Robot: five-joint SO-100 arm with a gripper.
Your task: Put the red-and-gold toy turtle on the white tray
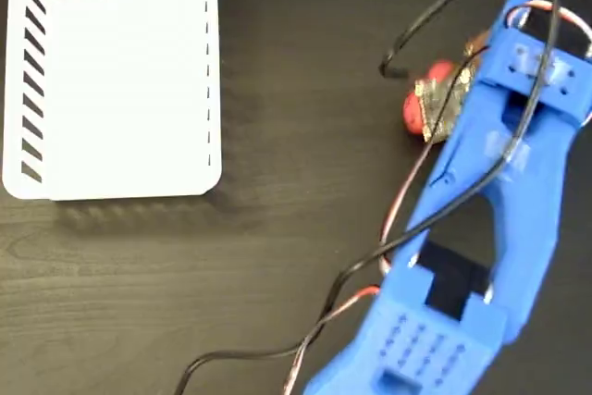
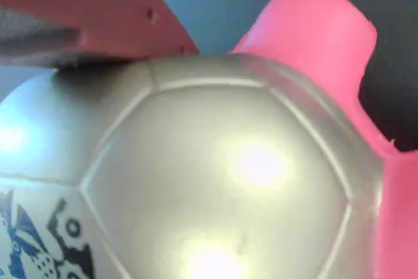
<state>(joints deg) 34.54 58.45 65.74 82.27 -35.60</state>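
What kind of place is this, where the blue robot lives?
Probably a hobby desk or robot workshop: a dark wooden table, a blue robot arm with loose wires, a toy turtle and a white tray.

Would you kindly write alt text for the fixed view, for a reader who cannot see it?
A blue robot arm reaches over a red-and-gold turtle at the right of a dark wooden table, hiding part of the toy. An empty white tray lies at the upper left, well apart from both.
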